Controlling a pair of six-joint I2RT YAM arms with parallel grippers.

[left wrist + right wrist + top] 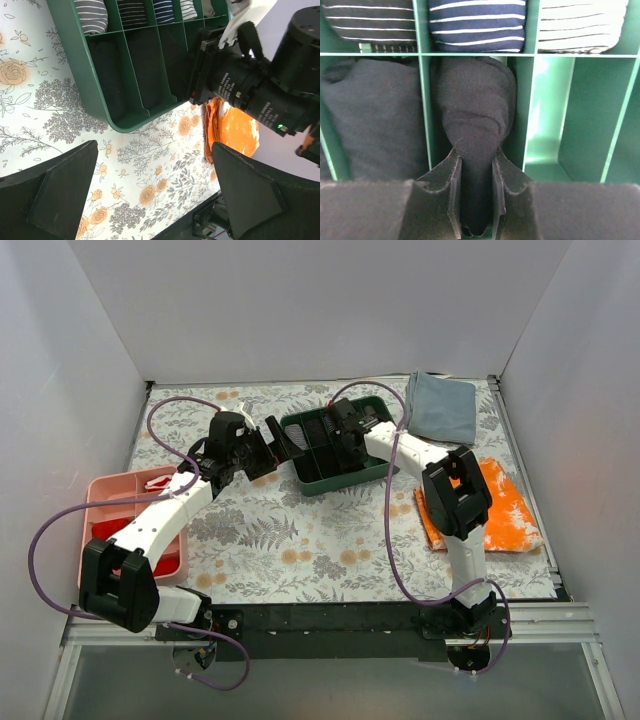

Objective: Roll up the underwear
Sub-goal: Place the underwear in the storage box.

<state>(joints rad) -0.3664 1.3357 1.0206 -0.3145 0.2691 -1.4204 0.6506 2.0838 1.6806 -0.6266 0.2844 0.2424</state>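
The underwear [475,100] is a black fabric roll standing in the middle compartment of the green divided tray [530,100]. My right gripper [476,152] is shut on its near end, one finger on each side. From above, the right gripper [345,437] reaches down into the tray [305,478], and the underwear is hidden under it. My left gripper [281,436] hovers just left of the tray. In the left wrist view the left gripper [154,146] is open over the flowered tablecloth with nothing between its fingers.
A second black roll [375,115] fills the compartment to the left, and striped rolls [477,22] fill the far row. The orange-and-white cloth [505,510] lies at the right, the grey-blue folded cloth [442,405] at the back right. A pink tray [100,490] stands at the left.
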